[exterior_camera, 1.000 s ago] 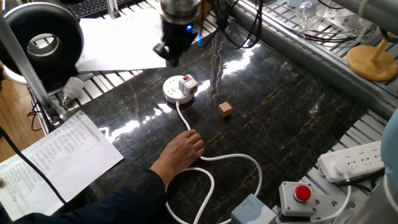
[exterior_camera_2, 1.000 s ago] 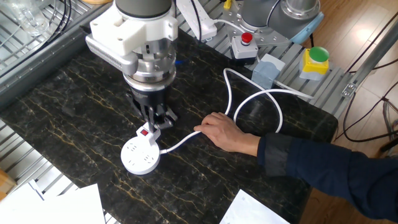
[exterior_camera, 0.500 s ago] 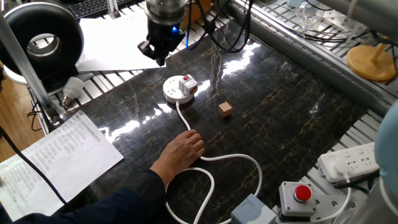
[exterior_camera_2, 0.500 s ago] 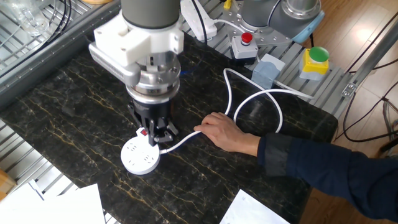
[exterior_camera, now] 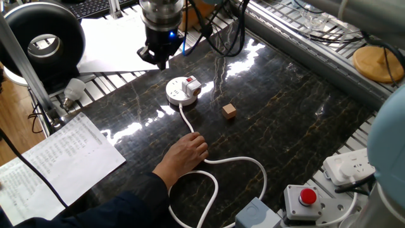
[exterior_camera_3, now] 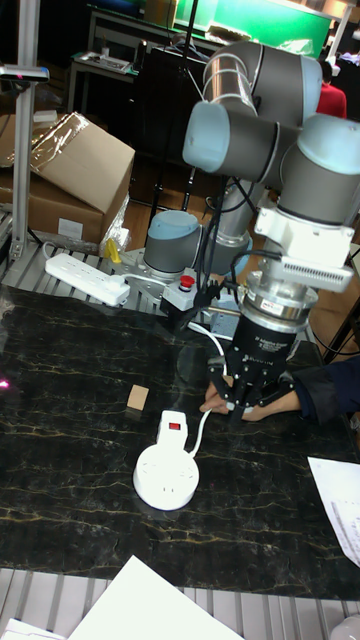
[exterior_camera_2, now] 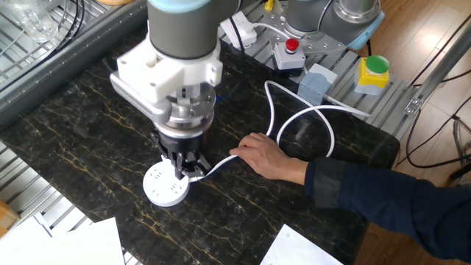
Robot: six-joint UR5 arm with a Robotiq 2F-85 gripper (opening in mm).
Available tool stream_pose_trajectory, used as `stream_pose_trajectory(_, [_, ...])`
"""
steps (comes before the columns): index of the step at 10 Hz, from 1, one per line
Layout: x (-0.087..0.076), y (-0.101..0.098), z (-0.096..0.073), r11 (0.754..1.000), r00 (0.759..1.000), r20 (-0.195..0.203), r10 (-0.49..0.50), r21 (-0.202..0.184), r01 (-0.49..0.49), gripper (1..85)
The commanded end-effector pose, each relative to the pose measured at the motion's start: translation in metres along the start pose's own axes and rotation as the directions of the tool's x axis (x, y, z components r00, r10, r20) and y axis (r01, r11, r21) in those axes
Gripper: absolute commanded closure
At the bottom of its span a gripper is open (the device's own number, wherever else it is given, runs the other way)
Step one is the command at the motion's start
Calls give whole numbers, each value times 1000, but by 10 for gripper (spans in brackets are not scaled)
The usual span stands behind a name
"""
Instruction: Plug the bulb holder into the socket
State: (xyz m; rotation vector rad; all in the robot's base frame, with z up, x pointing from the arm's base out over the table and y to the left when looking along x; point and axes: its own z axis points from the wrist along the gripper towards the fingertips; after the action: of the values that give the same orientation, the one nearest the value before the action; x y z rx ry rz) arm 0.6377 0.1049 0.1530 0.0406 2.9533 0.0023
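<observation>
The round white socket [exterior_camera: 179,93] lies on the dark marble table [exterior_camera: 285,107], its white cord [exterior_camera: 235,161] looping toward the front. The small white bulb holder [exterior_camera: 190,83] with its red switch stands on the socket's top at the far rim. In the tall view the bulb holder [exterior_camera_3: 174,426] sits on the socket [exterior_camera_3: 168,478]. My gripper [exterior_camera: 157,58] hangs above and to the left of them, apart from both, closed with nothing in it. In the other fixed view my gripper [exterior_camera_2: 185,165] hides the bulb holder, just above the socket [exterior_camera_2: 165,185].
A person's hand [exterior_camera: 187,152] rests on the cord. A small wooden cube [exterior_camera: 229,111] lies right of the socket. A grey box with a red button [exterior_camera: 305,199], a white power strip [exterior_camera: 354,164], papers [exterior_camera: 60,158] and a light bulb [exterior_camera: 74,90] ring the table.
My gripper has moved away from the socket, leftward in one fixed view, and now covers the bulb holder in the other. Socket, bulb holder and hand have stayed put.
</observation>
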Motion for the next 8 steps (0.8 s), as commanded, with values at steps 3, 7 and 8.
stream_pose_trajectory(3, [2,-7,8,1000,1000,-21,-4,20,4,843])
stream_pose_trajectory(7, [-18,-66,12,935,948,26,-318,175,308,843])
stream_pose_trajectory(8, [-1,-52,15,966,971,-6,-238,106,238,843])
